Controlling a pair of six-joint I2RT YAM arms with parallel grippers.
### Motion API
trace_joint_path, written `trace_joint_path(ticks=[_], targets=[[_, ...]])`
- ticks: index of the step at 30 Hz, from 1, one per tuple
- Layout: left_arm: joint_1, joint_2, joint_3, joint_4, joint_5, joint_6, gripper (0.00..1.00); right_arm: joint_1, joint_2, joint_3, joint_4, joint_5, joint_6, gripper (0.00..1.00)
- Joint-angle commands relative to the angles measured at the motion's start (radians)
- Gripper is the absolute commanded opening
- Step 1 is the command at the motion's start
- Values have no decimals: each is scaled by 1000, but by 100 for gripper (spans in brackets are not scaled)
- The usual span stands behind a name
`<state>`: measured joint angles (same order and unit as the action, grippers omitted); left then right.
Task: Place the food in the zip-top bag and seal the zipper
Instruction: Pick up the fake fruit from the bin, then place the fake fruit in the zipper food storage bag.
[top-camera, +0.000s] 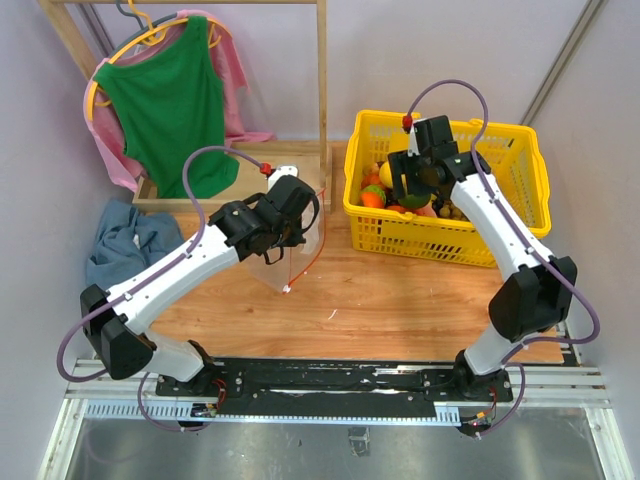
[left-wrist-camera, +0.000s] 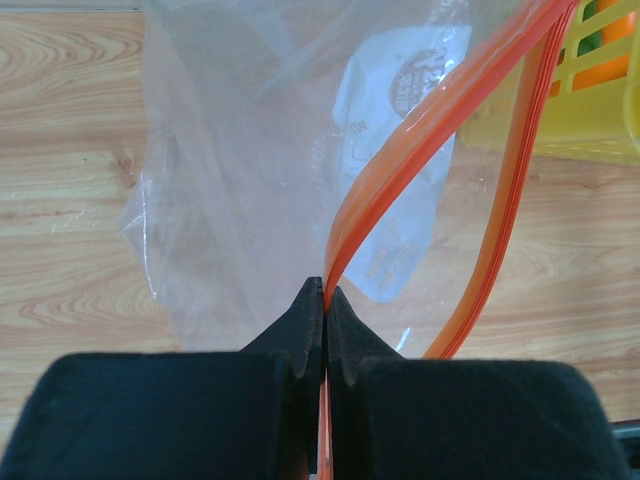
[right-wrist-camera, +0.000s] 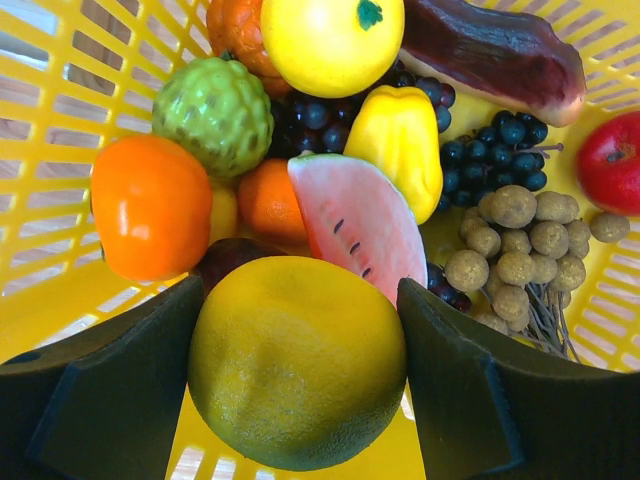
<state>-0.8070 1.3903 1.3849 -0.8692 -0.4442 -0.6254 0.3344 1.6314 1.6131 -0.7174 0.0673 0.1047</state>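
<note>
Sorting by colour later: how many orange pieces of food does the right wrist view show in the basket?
3: a blocky one at the left, a round one beside the watermelon slice, a ridged one at the top. More may lie underneath.

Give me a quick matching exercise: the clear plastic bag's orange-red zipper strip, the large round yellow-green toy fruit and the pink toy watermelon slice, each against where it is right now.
Things
1. orange-red zipper strip of the clear plastic bag
2. large round yellow-green toy fruit
3. pink toy watermelon slice

Places
A. lying in the yellow plastic lattice basket
B. pinched in the shut left gripper
C. gripped between the fingers of the right gripper

Pairs: 1-B, 2-C, 3-A
</note>
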Motion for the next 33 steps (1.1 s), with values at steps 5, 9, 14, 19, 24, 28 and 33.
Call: trace_joint_path(ticks=[5, 9, 14, 19, 24, 28, 33], targets=[[5, -40, 8, 8, 8, -11, 0, 27, -281, -128, 169, -138, -62, 26], [5, -63, 10, 10, 26, -13, 0, 51, -432, -237, 302, -252, -86, 26], [5, -78, 31, -5, 55, -10, 0, 138, -550, -325, 423, -437, -102, 26], [5, -103, 30, -7, 118, -2, 0, 248, -585, -407, 599, -582, -78, 26], [3, -131, 6, 12, 170, 0, 0, 397, -553, -460, 736, -617, -87, 27], [2, -147, -19, 33, 208, 3, 0, 468, -508, -511, 879, -608, -67, 27], [2, -168, -59, 59, 243, -8, 0, 490, -454, -587, 1040, -610, -26, 26]])
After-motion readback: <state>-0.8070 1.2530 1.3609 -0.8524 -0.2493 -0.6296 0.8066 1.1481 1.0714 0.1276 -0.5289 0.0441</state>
